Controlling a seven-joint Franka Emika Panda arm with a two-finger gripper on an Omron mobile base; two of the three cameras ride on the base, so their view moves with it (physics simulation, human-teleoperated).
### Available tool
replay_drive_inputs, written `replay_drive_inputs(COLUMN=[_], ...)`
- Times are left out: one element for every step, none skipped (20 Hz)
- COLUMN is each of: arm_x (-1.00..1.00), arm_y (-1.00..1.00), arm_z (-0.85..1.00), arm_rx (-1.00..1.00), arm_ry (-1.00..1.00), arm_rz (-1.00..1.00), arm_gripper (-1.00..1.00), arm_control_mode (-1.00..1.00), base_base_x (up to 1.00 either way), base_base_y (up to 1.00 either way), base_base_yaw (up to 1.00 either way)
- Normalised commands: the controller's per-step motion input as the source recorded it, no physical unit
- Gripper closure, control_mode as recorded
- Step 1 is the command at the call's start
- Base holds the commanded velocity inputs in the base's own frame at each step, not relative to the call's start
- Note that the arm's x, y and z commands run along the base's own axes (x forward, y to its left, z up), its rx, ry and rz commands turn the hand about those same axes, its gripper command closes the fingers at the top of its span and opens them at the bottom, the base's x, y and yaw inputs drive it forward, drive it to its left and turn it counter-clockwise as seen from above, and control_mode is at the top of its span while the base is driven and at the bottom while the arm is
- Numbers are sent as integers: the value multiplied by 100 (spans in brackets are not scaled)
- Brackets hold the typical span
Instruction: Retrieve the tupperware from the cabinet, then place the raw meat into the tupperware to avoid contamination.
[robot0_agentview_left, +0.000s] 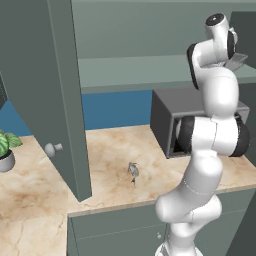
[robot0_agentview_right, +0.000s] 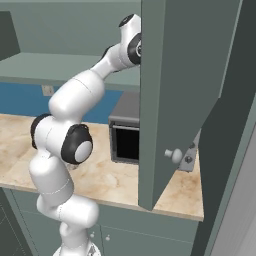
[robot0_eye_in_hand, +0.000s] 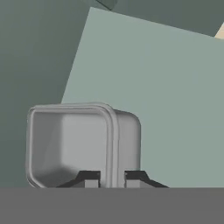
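The tupperware (robot0_eye_in_hand: 72, 144), a pale grey translucent box with rounded corners, is held in my gripper, lifted off the shelf (robot0_eye_in_hand: 166, 109) of the wall cabinet (robot0_agentview_left: 130, 70). My gripper (robot0_eye_in_hand: 113, 178) reaches into the cabinet and straddles the box's near wall. One fingertip is inside the box, the other outside, and they stand close together, shut on the rim. The raw meat (robot0_agentview_left: 133, 171), a small grey-white lump, lies on the marble counter (robot0_agentview_left: 110, 150) below, far from the gripper.
The cabinet's left door (robot0_agentview_left: 50, 75) hangs open over the counter, and the right door (robot0_agentview_right: 175, 100) hangs open beside my arm. A dark grey microwave (robot0_agentview_left: 170, 120) stands on the counter under the shelf. A potted plant (robot0_agentview_left: 5, 147) is at far left.
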Motion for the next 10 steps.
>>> replay_drive_inputs(arm_x=[0, 0, 0, 0, 0, 0, 0, 0, 0, 0], arm_y=[-6, -4, -1, 0, 0, 2, 11, 15, 22, 24], arm_z=[-28, -27, -26, -23, -17, -8, -2, 0, 0, 0], arm_rx=[5, 5, 5, 3, 2, 1, 0, 0, 0, 0], arm_ry=[0, 0, 0, 0, 0, 0, 0, 0, 0, 0], arm_rz=[-6, -6, -6, -5, -4, -3, -3, -4, -4, -4], arm_gripper=[100, 100, 100, 100, 100, 100, 100, 100, 100, 100], arm_control_mode=[-100, -100, -100, -100, -100, -100, -100, -100, -100, -100], base_base_x=[0, 0, 0, 0, 0, 0, 0, 0, 0, 0], base_base_y=[0, 0, 0, 0, 0, 0, 0, 0, 0, 0], base_base_yaw=[0, 0, 0, 0, 0, 0, 0, 0, 0, 0])
